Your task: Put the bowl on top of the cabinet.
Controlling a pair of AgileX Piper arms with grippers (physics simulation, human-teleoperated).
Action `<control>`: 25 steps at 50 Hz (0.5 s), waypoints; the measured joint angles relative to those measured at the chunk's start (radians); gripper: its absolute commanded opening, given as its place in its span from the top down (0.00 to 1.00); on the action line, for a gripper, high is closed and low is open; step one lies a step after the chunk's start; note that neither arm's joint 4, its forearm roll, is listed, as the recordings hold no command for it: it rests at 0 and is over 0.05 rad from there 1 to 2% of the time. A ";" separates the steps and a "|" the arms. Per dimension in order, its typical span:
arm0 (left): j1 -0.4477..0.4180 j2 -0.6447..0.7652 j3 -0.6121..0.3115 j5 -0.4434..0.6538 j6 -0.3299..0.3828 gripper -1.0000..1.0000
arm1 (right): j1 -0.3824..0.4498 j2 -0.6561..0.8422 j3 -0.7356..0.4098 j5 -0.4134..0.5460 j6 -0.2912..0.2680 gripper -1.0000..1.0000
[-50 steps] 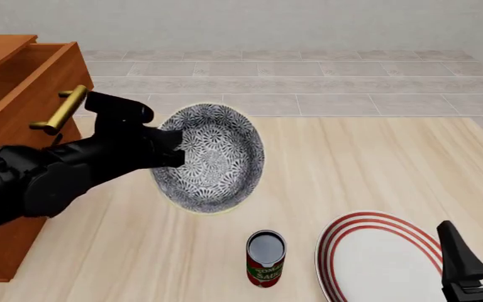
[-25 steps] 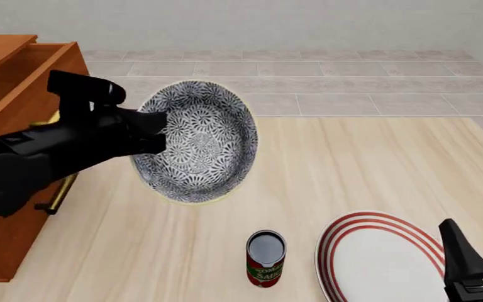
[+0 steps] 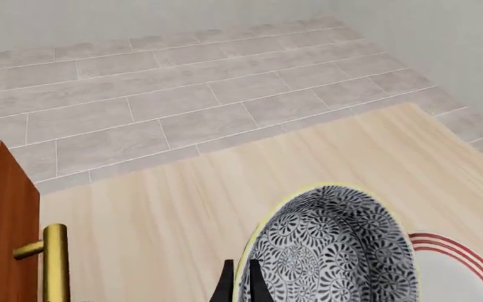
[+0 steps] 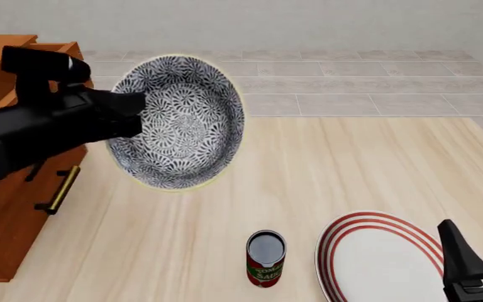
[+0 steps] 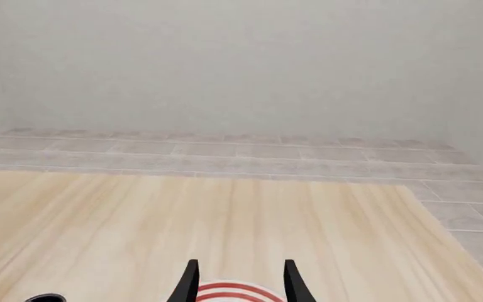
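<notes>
The bowl [image 4: 183, 123], white with a dense dark swirl pattern and a pale rim, hangs tilted in the air with its inside facing the camera, just right of the cabinet [image 4: 2, 214]. My left gripper [image 4: 136, 116] is shut on the bowl's left rim. The left wrist view shows the fingers [image 3: 224, 286] pinching the rim of the bowl [image 3: 334, 251], with the cabinet [image 3: 2, 233] beside it. The bowl's top edge stands about level with the cabinet's top in the front view. My right gripper [image 4: 477, 261] is open at the front right, over the plate's edge, holding nothing [image 5: 239, 283].
A flat white plate with red rings [image 4: 380, 258] lies on the table at the front right. A tomato sauce can [image 4: 265, 258] stands upright left of it. A brass bar handle [image 4: 61, 189] sticks out from the cabinet front. Tiled floor lies beyond the table.
The left arm has lifted the bowl up and to the left, closer to the cabinet's top. The right arm has not moved.
</notes>
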 measured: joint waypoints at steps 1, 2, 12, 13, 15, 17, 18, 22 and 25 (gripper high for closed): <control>0.002 -0.004 -0.003 0.004 0.000 1.00 | 0.000 0.000 0.000 0.000 0.000 0.00; 0.004 -0.007 -0.005 0.008 -0.001 1.00 | 0.000 0.000 0.001 -0.001 0.000 0.00; 0.016 -0.045 -0.033 0.050 -0.015 1.00 | 0.000 0.000 0.005 -0.004 0.001 0.00; 0.017 -0.049 -0.036 0.054 -0.017 1.00 | 0.000 0.000 0.005 -0.004 0.001 0.00; 0.017 -0.056 -0.040 0.061 -0.022 1.00 | 0.000 0.000 0.005 -0.004 0.001 0.00; 0.018 -0.063 -0.044 0.067 -0.026 1.00 | 0.000 0.000 0.005 -0.004 0.000 0.00; 0.018 -0.068 -0.046 0.071 -0.028 1.00 | 0.000 0.000 0.005 -0.004 0.000 0.00; 0.020 -0.086 -0.053 0.082 -0.034 1.00 | 0.001 0.000 0.005 -0.004 0.000 0.00; 0.026 -0.102 -0.061 0.093 -0.037 1.00 | 0.001 0.000 0.005 -0.004 0.000 0.00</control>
